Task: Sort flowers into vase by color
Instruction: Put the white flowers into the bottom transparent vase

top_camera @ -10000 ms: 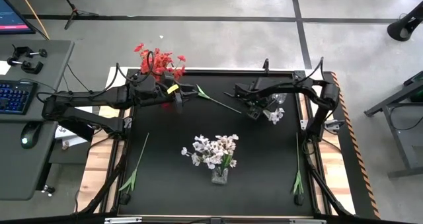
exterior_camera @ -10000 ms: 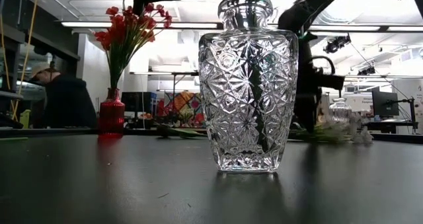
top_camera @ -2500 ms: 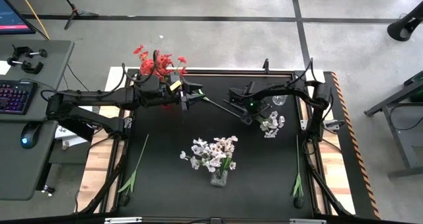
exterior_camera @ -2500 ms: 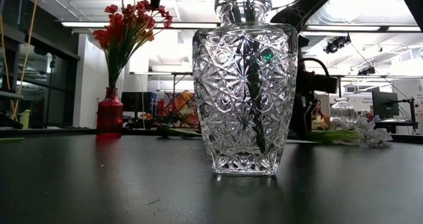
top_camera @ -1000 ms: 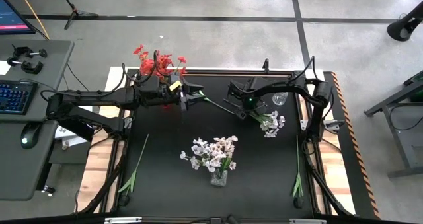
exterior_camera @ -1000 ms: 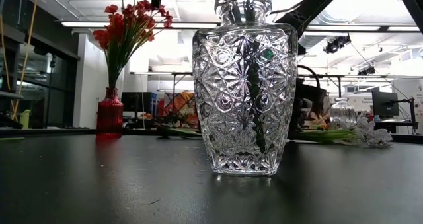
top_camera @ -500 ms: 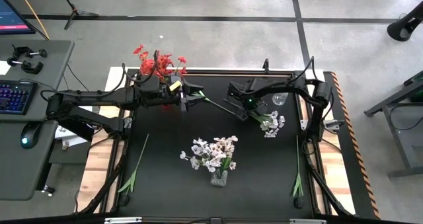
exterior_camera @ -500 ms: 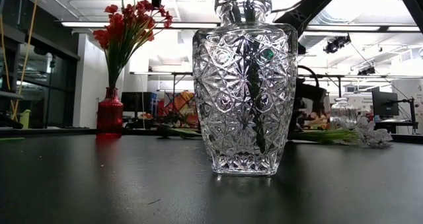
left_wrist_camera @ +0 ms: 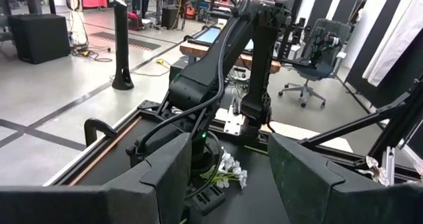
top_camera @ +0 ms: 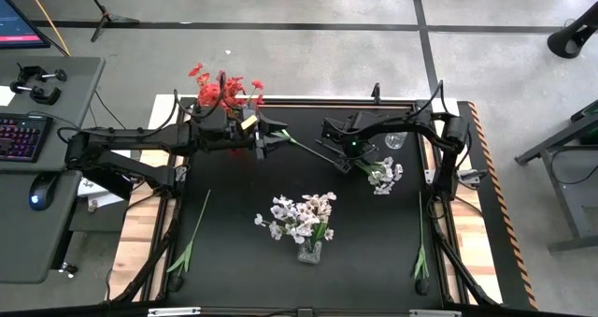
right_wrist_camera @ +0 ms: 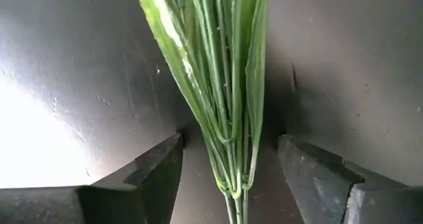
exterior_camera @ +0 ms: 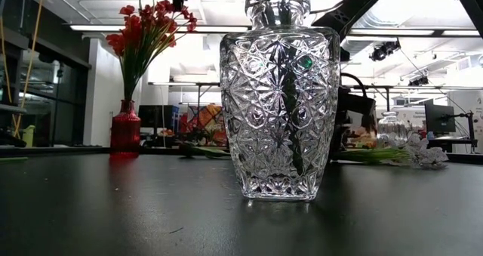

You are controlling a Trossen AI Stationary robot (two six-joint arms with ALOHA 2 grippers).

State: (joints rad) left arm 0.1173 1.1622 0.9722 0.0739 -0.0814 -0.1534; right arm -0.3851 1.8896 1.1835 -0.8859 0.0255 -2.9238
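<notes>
A white-blossomed flower lies flat on the black table; its blossoms [top_camera: 383,173] point toward the right edge and its green stem [right_wrist_camera: 225,85] runs toward the far left. My right gripper [top_camera: 348,156] points down over the stem, open, one finger on each side of the stem and leaves [right_wrist_camera: 228,164], not touching them. My left gripper [top_camera: 271,137] is held level to the left of the stem's bare end, open, with nothing between its fingers [left_wrist_camera: 228,168]. A red vase of red flowers [top_camera: 224,93] stands at the far left. A clear cut-glass vase of white flowers [top_camera: 306,225] stands in the middle.
A small clear vase [top_camera: 394,141] stands at the far right, close behind the right arm. Two loose green stems lie near the front, one left [top_camera: 192,235] and one right [top_camera: 420,252]. In the low view the large glass vase [exterior_camera: 279,97] hides much of the table.
My right gripper has turned a little about its own axis while staying over the stem. The flower lies where it was.
</notes>
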